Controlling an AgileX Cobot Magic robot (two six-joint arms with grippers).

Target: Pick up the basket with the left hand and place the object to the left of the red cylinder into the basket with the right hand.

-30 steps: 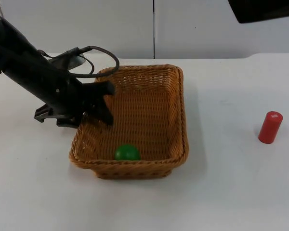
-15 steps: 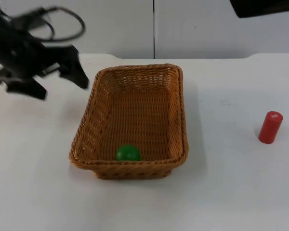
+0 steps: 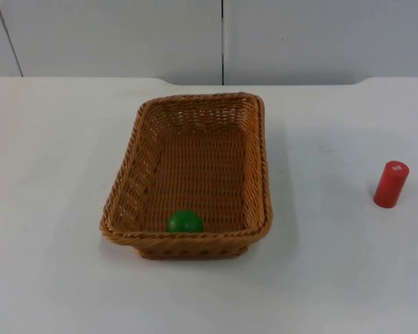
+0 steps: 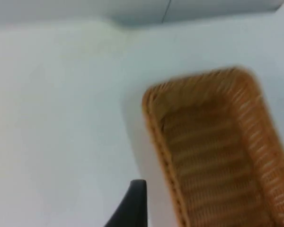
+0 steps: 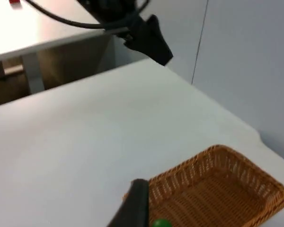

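Observation:
A brown wicker basket (image 3: 259, 160) stands on the white table, left of centre in the top view. A green ball (image 3: 184, 221) lies inside it against the near wall. The red cylinder (image 3: 391, 184) stands upright at the right, well apart from the basket. My left gripper (image 5: 148, 40) hangs high over the table's far left side, away from the basket (image 4: 154, 118), and holds nothing. My right gripper (image 5: 134, 208) is raised well above the table, with the basket (image 5: 227, 161) and the ball (image 5: 161, 222) far below it.
The grey partition wall (image 3: 223, 42) closes off the back of the table. Bare white table top (image 3: 49, 209) lies left of the basket and between the basket and the cylinder. Another table (image 5: 23, 33) stands beyond the left edge.
My left arm has let go of the basket's left rim, risen up and to the left, and left the top view. The right arm's dark shape is gone too. Basket and ball stayed put.

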